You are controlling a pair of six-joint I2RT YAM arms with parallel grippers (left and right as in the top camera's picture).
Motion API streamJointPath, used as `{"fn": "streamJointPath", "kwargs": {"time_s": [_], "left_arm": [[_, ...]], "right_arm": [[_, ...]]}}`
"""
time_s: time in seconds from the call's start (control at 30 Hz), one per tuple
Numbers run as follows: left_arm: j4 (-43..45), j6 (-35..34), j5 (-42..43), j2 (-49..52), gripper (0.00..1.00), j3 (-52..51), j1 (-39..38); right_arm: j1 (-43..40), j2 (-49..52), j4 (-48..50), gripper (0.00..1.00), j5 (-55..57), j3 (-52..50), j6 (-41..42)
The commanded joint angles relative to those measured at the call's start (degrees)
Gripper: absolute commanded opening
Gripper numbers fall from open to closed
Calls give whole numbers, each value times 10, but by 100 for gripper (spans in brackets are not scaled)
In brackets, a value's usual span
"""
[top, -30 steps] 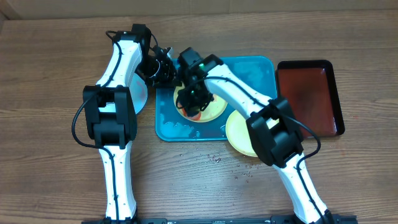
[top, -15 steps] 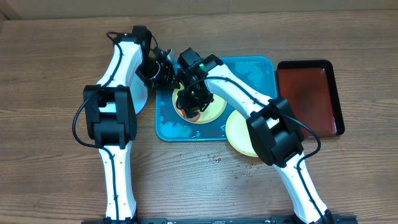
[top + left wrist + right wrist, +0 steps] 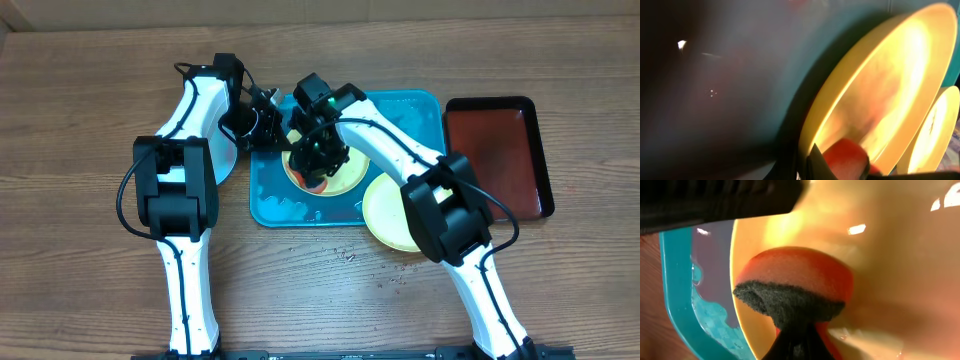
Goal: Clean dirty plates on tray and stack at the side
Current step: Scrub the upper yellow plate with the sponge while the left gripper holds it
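No writing, label or number can be read (all views).

White arms (image 3: pixel 195 105) — black joints (image 3: pixel 185 205), black cables (image 3: pixel 119 205).

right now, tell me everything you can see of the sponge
The sponge is orange-red foam with a dark grey scouring layer on one face. It looks squeezed into a rounded bulge, apparently held in the right pincer. It presses against the inside of a yellow plate, which sits on the teal tray.
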Motion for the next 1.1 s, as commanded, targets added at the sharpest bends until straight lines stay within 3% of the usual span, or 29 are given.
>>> {"fn": "streamJointPath", "kwargs": {"time_s": [0.0,0.53,0.87,1.07], "left_arm": [[-1,-17,-28,17,4,-25,-5],[-8,-40,-43,17,4,-25,2],[-8,-40,-42,17,4,-25,1],[-8,-40,-42,17,4,-25,1]], "right_arm": [[-15,12,5,4,-14,-8,61],[-122,11,16,4,91,6,97],[-93,12,128,4,131,-13,53],[-65,14,139,4,131,-16,37]]}}
